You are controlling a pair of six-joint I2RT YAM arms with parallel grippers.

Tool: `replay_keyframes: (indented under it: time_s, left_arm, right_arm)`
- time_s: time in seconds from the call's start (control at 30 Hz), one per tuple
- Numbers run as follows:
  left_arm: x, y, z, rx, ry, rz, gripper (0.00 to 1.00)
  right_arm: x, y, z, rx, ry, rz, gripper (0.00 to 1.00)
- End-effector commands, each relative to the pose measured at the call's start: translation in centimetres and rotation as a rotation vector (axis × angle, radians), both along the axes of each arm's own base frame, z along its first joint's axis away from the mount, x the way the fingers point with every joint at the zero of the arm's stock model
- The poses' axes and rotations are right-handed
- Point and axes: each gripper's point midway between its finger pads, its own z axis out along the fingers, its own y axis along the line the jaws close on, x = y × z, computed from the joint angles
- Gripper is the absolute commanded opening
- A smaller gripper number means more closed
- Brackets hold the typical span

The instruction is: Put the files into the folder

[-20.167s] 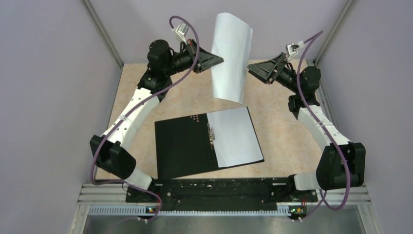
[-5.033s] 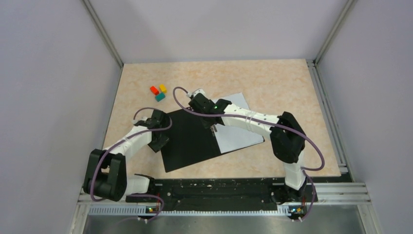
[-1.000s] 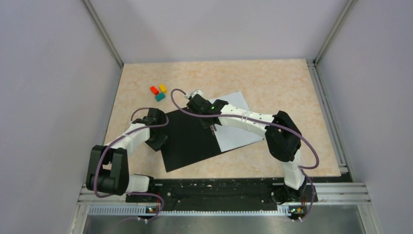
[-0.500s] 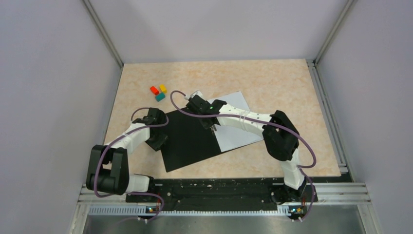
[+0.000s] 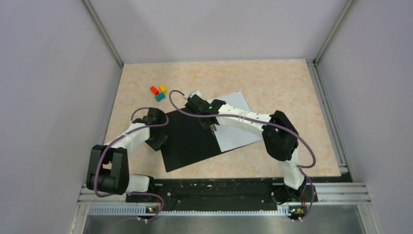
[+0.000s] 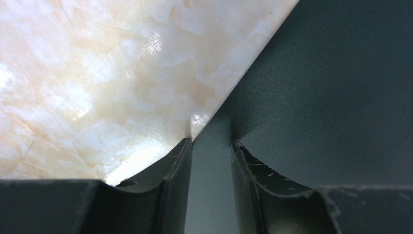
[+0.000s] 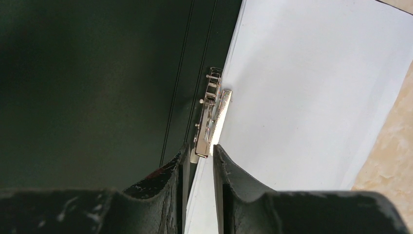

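The folder lies open on the table, black inside up. White files lie on its right half, and their near edge runs between the right fingertips in the wrist view. My right gripper is low over the spine. In the right wrist view its jaws stand narrow around the near end of the metal clip, between the black cover and the files. My left gripper is at the folder's left edge. There its jaws stand apart over that edge, holding nothing.
Three small blocks, red, yellow and teal, sit on the marble tabletop behind the folder's left half. Grey walls close in the table on three sides. The arm bases stand along the near rail.
The right arm has come down a long way and its jaws have gone from wide open to narrow at the clip. The left arm and the folder have moved too.
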Motion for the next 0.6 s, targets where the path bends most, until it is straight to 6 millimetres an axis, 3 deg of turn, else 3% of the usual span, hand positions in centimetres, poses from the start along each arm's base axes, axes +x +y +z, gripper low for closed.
replay_keyframes:
  time_s: [0.0,0.3,0.57]
  left_arm:
    - [-0.5,0.2,-1.9,0.001,0.032,0.014,0.39]
    - [-0.5,0.4,-2.0,0.000,0.038,0.020,0.39]
    - [-0.6,0.4,-2.2,-0.002,0.049,0.027,0.39]
  right_arm:
    - [0.5,1.3,1.2,0.026,-0.040,0.000,0.23]
    - [0.4,1.3,1.1,0.030,-0.036,-0.004,0.13]
    - [-0.5,-0.2,0.3,0.014,-0.021,-0.027,0.07]
